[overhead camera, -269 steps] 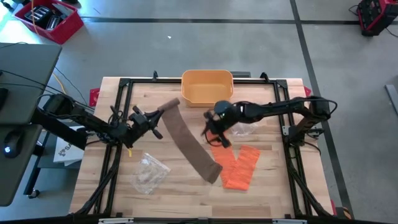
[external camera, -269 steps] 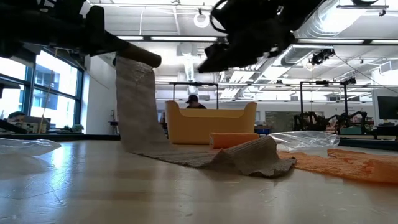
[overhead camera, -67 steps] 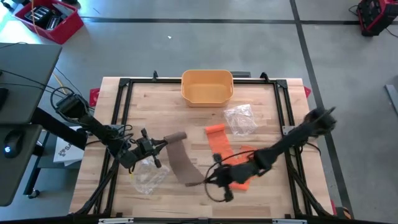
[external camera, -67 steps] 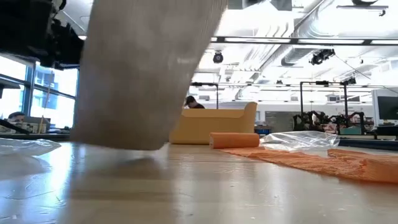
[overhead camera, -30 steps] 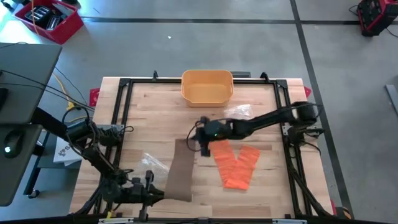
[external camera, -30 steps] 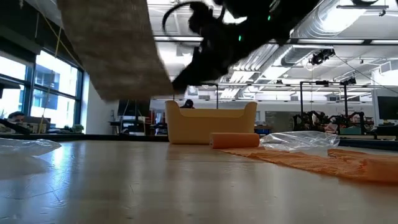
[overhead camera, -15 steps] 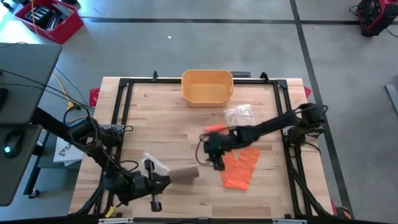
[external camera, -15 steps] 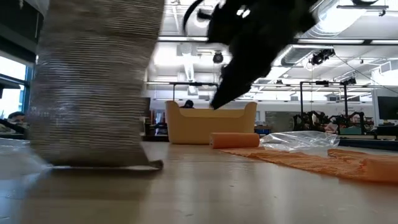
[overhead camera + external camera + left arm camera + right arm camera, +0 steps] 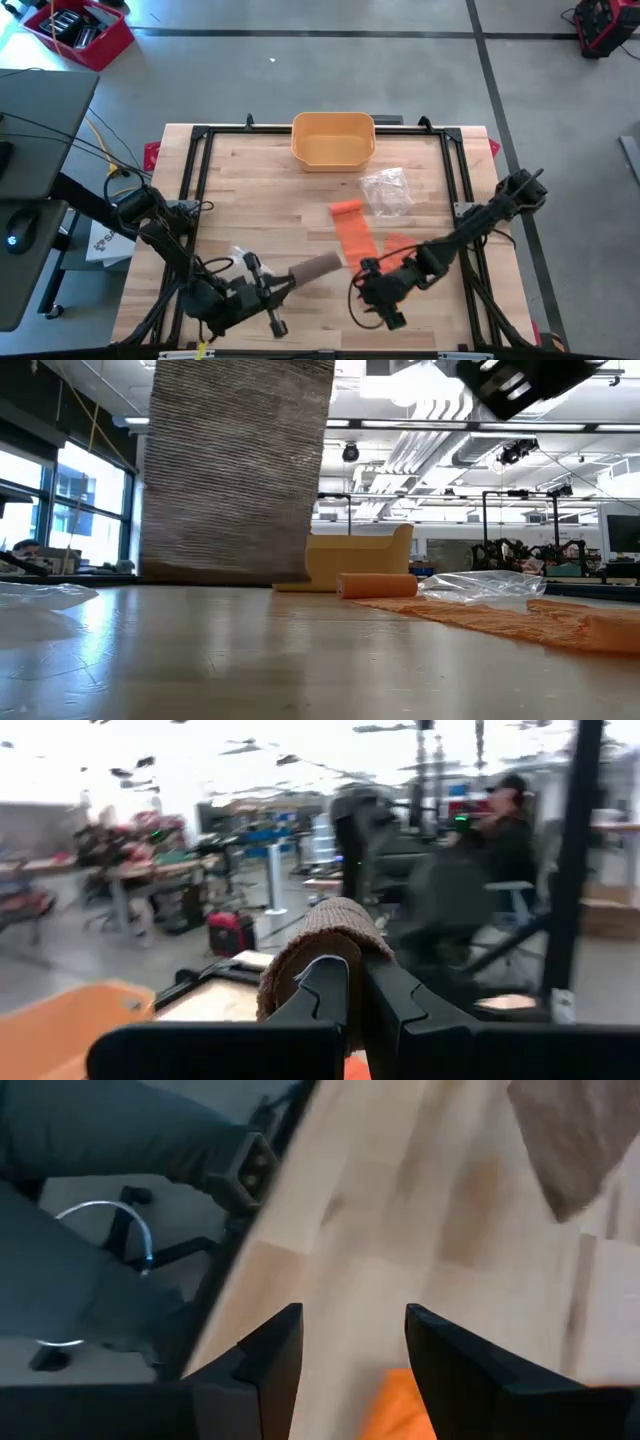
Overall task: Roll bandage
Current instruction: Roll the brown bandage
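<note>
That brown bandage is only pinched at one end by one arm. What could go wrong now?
The left gripper holds the brown bandage alone; the right gripper is open and empty, so the roll may loosen or unwind. The right gripper also hangs close to the orange bandage and could snag it. The plastic bag lies close to that strip too.

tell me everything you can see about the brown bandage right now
The brown bandage is a ribbed, woven-looking elastic strip in grey-brown. The left gripper, shut, pinches its end near the table's front edge; in the left wrist view that end bunches over the closed fingers. From above it shows as a short band angling away from the gripper. In the low view it hangs as a broad sheet, its bottom edge by the tabletop; contact there is unclear. The right gripper is open and apart from it.
</note>
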Controlling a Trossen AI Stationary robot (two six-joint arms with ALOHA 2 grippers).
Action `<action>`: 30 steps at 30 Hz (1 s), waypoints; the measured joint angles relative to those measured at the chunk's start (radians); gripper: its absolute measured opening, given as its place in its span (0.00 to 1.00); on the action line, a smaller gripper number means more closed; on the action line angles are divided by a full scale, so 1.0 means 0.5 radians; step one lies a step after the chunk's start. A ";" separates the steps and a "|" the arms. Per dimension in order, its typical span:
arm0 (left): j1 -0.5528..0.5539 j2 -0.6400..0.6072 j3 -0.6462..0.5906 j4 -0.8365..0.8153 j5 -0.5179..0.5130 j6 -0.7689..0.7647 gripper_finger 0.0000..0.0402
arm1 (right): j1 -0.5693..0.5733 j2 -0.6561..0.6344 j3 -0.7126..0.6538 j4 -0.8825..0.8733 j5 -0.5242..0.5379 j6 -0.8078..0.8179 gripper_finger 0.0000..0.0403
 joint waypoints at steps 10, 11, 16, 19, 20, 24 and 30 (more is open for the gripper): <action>0.214 -0.068 -0.782 0.134 -0.173 -0.767 0.00 | -0.005 0.109 0.000 0.090 0.163 -0.263 0.42; 0.243 -0.075 -0.890 0.133 -0.178 -0.856 0.00 | -0.045 0.142 0.000 0.144 0.130 -0.319 0.42; 0.349 -0.095 -1.325 0.165 -0.178 -1.171 0.00 | -0.271 0.366 0.000 0.516 -0.075 -0.547 0.42; 0.392 -0.098 -1.484 0.179 -0.187 -1.192 0.00 | -0.377 0.508 0.000 0.794 -0.169 -0.632 0.42; 0.405 -0.098 -1.529 0.179 -0.193 -1.209 0.00 | -0.406 0.549 0.000 0.875 -0.198 -0.655 0.42; 0.437 -0.098 -1.652 0.175 -0.204 -1.299 0.00 | -0.483 0.694 0.000 1.114 -0.309 -0.706 0.42; 0.480 -0.098 -1.750 0.178 -0.218 -1.339 0.00 | -0.547 0.894 0.000 1.417 -0.364 -0.798 0.42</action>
